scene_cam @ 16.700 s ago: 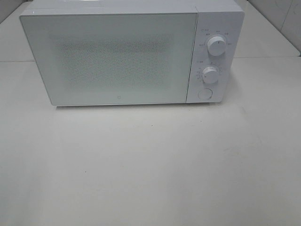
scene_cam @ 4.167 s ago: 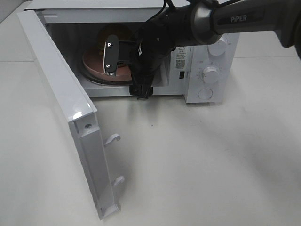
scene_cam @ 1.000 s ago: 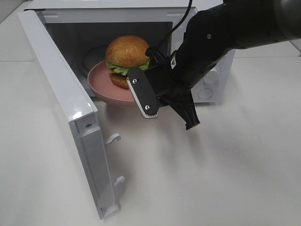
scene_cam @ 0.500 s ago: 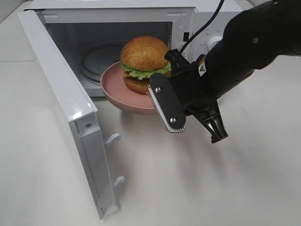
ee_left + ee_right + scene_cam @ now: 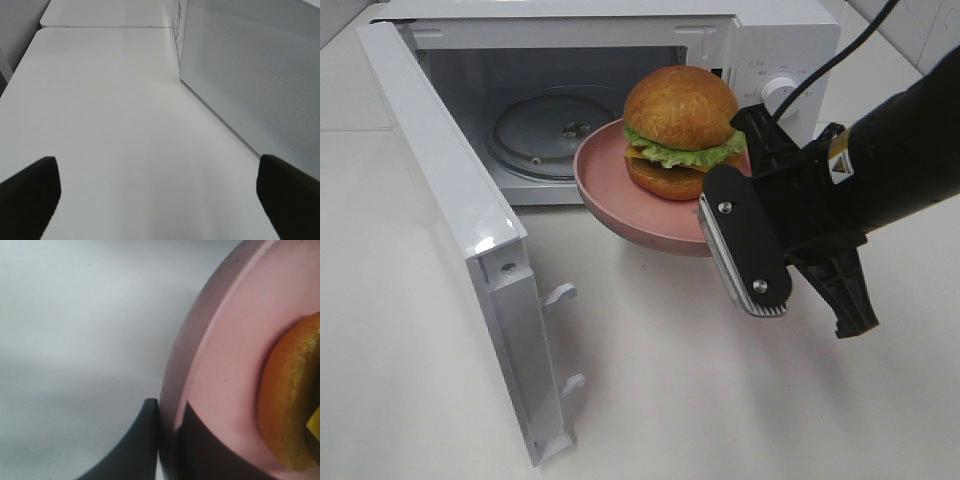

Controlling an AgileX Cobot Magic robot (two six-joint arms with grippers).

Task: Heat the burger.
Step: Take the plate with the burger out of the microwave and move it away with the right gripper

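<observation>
While the white microwave oven stands with its white door swung wide to the left side of the high view, the round burger with its golden-brown bun, frilly green lettuce and dark patty sits on a round pink plate that hangs in the air just in front of the open cavity, clear of the white tabletop. The right gripper is clamped on the near rim of that plate: in its wrist view one dark finger lies against the outside of the rim and the other against the inside (the rim is pinched between them, with no gap to either). From above, the black right arm reaches in from the right, and the plate tilts slightly, its far edge close to the oven's mouth. Inside the cavity the round glass turntable lies bare. One white knob shows on the oven's control panel, the upper one, partly behind the arm's cable. The left gripper is well apart from all this, its two dark fingertips spread wide with nothing between them, over bare tabletop beside the perforated outer face of the door.
</observation>
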